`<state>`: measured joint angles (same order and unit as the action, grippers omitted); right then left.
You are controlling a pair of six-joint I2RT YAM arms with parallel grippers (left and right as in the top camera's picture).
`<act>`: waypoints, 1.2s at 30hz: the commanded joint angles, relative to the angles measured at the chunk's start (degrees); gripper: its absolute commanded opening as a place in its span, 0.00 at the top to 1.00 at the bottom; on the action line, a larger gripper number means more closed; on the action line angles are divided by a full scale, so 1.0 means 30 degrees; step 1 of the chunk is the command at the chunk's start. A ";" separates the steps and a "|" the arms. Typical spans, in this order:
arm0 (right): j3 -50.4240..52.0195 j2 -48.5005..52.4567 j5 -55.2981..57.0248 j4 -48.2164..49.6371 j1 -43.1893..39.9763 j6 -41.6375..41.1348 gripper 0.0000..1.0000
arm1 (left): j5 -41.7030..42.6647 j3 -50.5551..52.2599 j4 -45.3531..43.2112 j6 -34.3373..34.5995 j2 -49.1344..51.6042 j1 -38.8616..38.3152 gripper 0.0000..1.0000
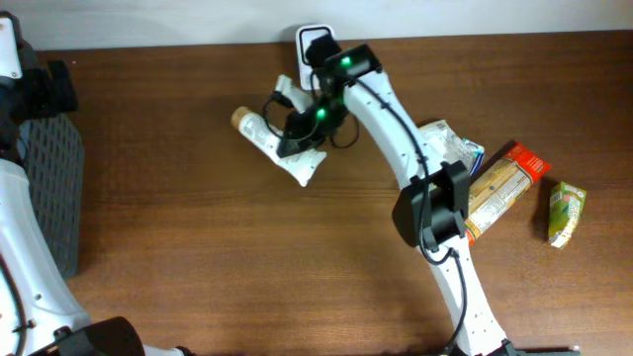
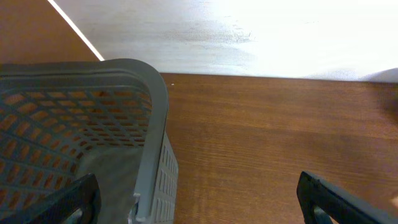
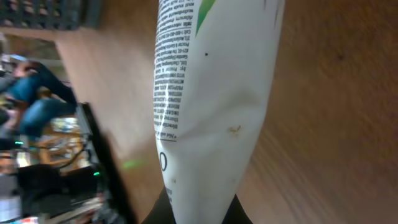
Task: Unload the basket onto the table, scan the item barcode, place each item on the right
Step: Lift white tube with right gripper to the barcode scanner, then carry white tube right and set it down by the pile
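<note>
On the wooden table point(image 1: 198, 257), the largest thing is the grey basket point(image 2: 149, 124) at the left edge. Just beside it the left gripper point(image 2: 199, 202) hangs with its fingers spread wide, holding nothing. The right arm point(image 1: 396, 133) stretches from the near edge to the far middle, where the right gripper point(image 1: 297, 131) is clamped tight across the middle of a white tube point(image 1: 265, 135). The tube slants, with its crimped end toward the near side and its tan cap point(image 1: 242, 120) to the left. Whether it touches the wood cannot be told. A white device point(image 1: 315, 42) stands just behind.
</note>
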<state>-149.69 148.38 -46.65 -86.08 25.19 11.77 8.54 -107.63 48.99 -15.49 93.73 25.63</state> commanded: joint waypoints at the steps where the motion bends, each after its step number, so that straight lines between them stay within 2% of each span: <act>1: -0.0590 -0.2062 -0.2011 -0.1443 -0.1100 0.0911 0.96 | 0.0058 -0.0138 -0.0036 -0.0291 -0.0284 -0.0015 0.01; 3: -0.0590 -0.3162 -0.0976 -0.3577 -0.2098 0.2761 0.96 | 0.0058 -0.0138 -0.0029 -0.0291 -0.0284 -0.0015 0.01; 8: 0.0248 -0.7584 0.2295 -0.3752 -0.2943 0.2484 0.96 | 0.0058 -0.0138 -0.0029 -0.0299 -0.0284 -0.0015 0.01; 13: 0.0430 -1.1519 0.0503 -0.3701 -0.4830 0.4080 0.96 | 0.0058 -0.0138 -0.0029 -0.0291 -0.0284 -0.0015 0.01; 16: 0.0430 -1.1985 -0.1537 -0.3592 -0.6127 0.5020 0.96 | 0.0058 -0.0138 -0.0022 -0.0299 -0.0284 -0.0015 0.01; 18: 0.0430 -1.1759 -0.0889 -0.2157 -0.5916 0.4954 0.96 | 0.0066 -0.0138 -0.0029 -0.0291 -0.0284 0.0015 0.01; 21: 0.0430 -1.0805 0.7242 0.2149 -0.4095 0.2251 0.96 | 0.0058 -0.0138 -0.0029 -0.0291 -0.0284 0.0015 0.01; 22: 0.0430 -0.9974 1.1271 0.4306 -0.3191 0.1741 0.96 | 0.0058 -0.0138 -0.0029 -0.0291 -0.0284 0.0022 0.01; 25: 0.0430 -0.7169 1.9045 0.9544 -0.1843 0.1785 0.96 | 0.0058 -0.0138 -0.0029 -0.0291 -0.0284 0.0015 0.01; 28: 0.0430 -0.4444 2.1536 1.2626 -0.1741 0.4022 0.96 | 0.0058 -0.0138 -0.0029 -0.0299 -0.0284 0.0022 0.01; 32: 0.0437 -0.1668 2.4378 1.4236 -0.0794 0.6127 0.96 | 0.0058 -0.0131 -0.0029 -0.0291 -0.0284 0.0022 0.01; 34: 0.0437 -0.0692 2.5886 1.5475 -0.0277 0.8167 0.96 | 0.0058 -0.0131 -0.0029 -0.0299 -0.0284 0.0022 0.01; 36: 0.0437 0.0058 2.6148 1.5868 -0.0051 0.8575 0.96 | 0.0066 -0.0138 -0.0029 -0.0291 -0.0284 0.0015 0.01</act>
<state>-147.68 147.59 27.31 -39.72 23.97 34.61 8.54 -107.63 48.97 -15.49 93.73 25.63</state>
